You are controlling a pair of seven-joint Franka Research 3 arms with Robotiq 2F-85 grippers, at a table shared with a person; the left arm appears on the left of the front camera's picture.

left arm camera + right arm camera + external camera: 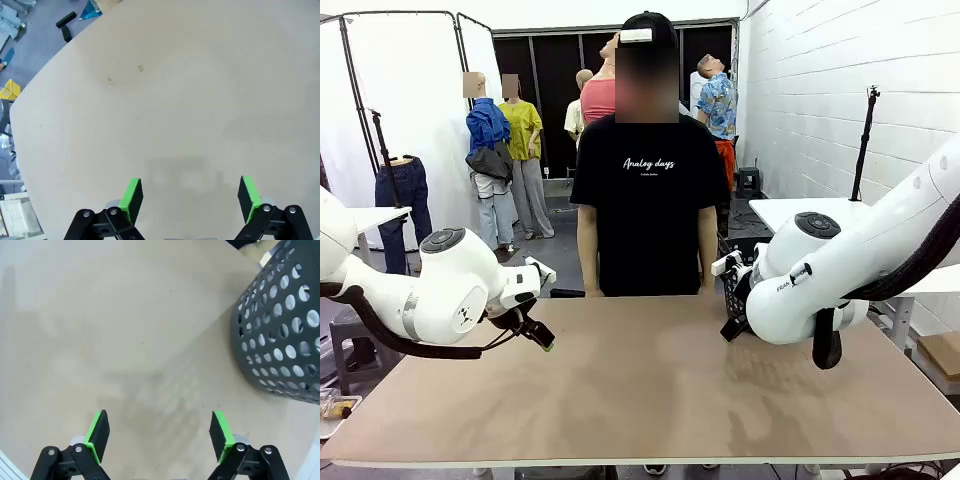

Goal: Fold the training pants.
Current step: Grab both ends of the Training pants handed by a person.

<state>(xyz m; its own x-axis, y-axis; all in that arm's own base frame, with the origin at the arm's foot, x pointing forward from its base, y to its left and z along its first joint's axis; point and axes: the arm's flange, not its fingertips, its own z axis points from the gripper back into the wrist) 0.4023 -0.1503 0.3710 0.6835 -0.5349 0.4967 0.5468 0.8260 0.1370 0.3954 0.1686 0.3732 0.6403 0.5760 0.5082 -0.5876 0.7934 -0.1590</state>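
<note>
Lettering "Analog days" marks a black T-shirt (649, 200) at the far edge of the bench (640, 390); left gripper (190, 186) and right gripper (159, 420) gape, empty.

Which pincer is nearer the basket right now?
Right. The right pincer hangs open above the table with the basket close beside it; the left pincer, also open, is over the table's opposite side, well away from the basket.

White cursive lettering on the chest of the person's black T-shirt (648, 200) reads "Analog days". A smaller line beneath it is too tiny to read. Small dark print on the white right arm (800, 300) is also illegible.
</note>
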